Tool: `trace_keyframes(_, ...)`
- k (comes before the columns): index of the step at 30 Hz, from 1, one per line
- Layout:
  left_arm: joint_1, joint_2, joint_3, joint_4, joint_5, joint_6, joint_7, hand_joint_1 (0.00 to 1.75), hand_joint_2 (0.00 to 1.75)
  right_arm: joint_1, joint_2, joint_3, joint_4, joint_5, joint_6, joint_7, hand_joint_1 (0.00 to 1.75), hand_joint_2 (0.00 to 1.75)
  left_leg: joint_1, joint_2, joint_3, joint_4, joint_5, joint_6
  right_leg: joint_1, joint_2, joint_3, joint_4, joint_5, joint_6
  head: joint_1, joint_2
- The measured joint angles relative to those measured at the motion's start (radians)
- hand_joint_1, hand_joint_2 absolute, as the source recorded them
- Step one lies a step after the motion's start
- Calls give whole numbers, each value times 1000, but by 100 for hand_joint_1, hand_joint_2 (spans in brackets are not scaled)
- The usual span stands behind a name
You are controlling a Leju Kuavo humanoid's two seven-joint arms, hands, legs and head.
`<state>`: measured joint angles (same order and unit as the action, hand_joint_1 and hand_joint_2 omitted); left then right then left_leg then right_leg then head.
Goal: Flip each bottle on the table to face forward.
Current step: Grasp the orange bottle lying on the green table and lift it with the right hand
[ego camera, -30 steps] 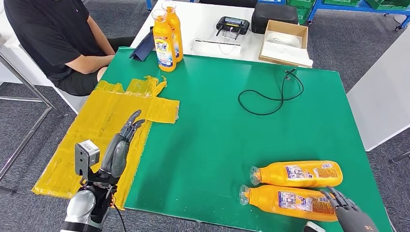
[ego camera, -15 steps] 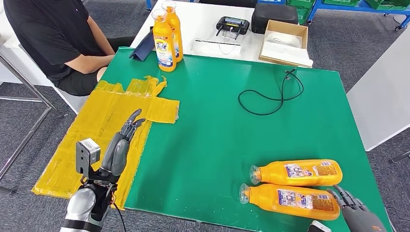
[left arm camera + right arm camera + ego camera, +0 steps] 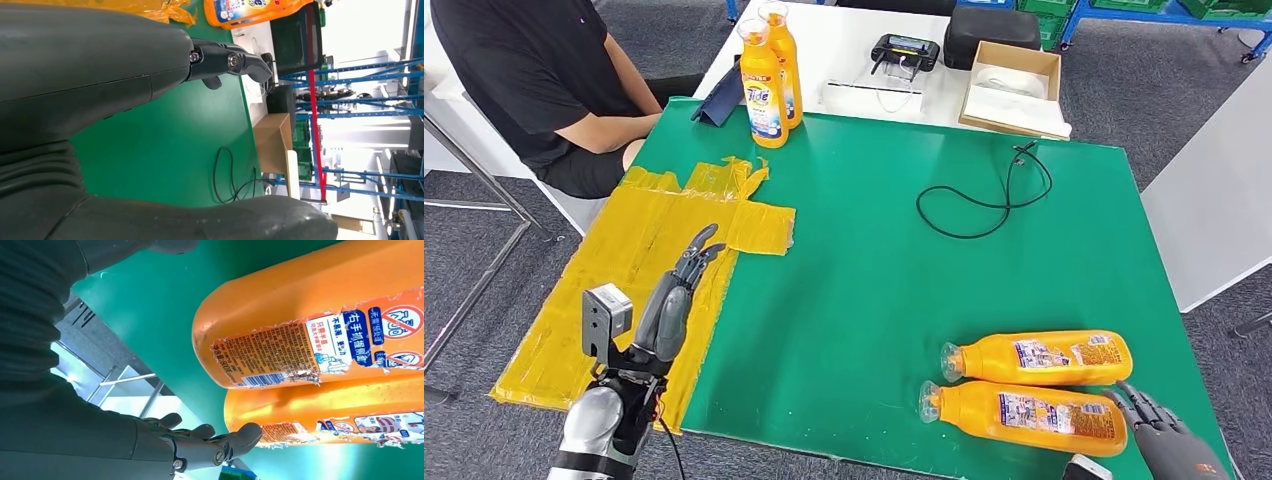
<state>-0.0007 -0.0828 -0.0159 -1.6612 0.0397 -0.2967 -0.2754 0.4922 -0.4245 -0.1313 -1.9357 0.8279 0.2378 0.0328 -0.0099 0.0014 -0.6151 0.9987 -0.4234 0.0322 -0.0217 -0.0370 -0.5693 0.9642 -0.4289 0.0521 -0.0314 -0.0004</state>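
Two orange bottles lay on their sides at the lower right of the head view, on the green table (image 3: 874,260). The nearer bottle (image 3: 1014,415) and the farther bottle (image 3: 1034,358) were parallel and just beside each other, necks pointing left. Both showed torn white back labels with small print and a barcode, so neither appeared to face forward yet.

Two more bottles stood upright at the upper left of the frame, at the table's far edge: the front standing bottle (image 3: 762,88) with its blue brand label toward the camera, the second standing bottle (image 3: 786,62) close behind it. These looked finished.

The right hand (image 3: 1159,430) sat at the lower right corner, fingers spread and released, holding nothing, fingertips at the base end of the nearer bottle. Whether they touched it could not be told; the right wrist view showed the fingers (image 3: 220,440) close under that bottle's base.

The left hand (image 3: 674,300) hovered over the yellow sheet (image 3: 624,260) at lower left, fingers extended, holding nothing.

A person (image 3: 534,80) sat at the upper left. A black cable (image 3: 984,195) lay in the upper right part of the table.

Judgement: roughly half done; both lying bottles remained to be turned.
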Motion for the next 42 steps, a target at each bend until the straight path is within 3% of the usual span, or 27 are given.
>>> trace_keyframes(16, -23, 1, -14, 22, 0, -6, 5, 0, 0, -42, 3, 38, 62, 22, -1, 0, 0, 175, 0, 0, 0, 0, 0, 0, 0, 0, 0, 0, 0, 0, 0, 0)
trace_keyframes(38, -43, 1, -40, 57, -8, 4, 11, 0, 0, -132, 12, 218, 175, 87, -50, 45, 2, 175, 0, 0, 0, 0, 0, 0, 0, 0, 0, 0, 0, 0, 0, 0)
trace_keyframes(39, -43, 1, -40, 58, -8, 4, 11, 0, 0, -136, 11, 228, 178, 87, -51, 49, 37, 175, 0, 0, 0, 0, 0, 0, 0, 0, 0, 0, 0, 0, 0, 0)
trace_keyframes(42, -49, 1, -43, 64, -8, 3, 11, 0, 0, -149, 1, 266, 190, 82, -48, 67, 164, 175, 0, 0, 1, 0, 0, 0, 0, 0, 0, 0, 0, 0, 0, 0)
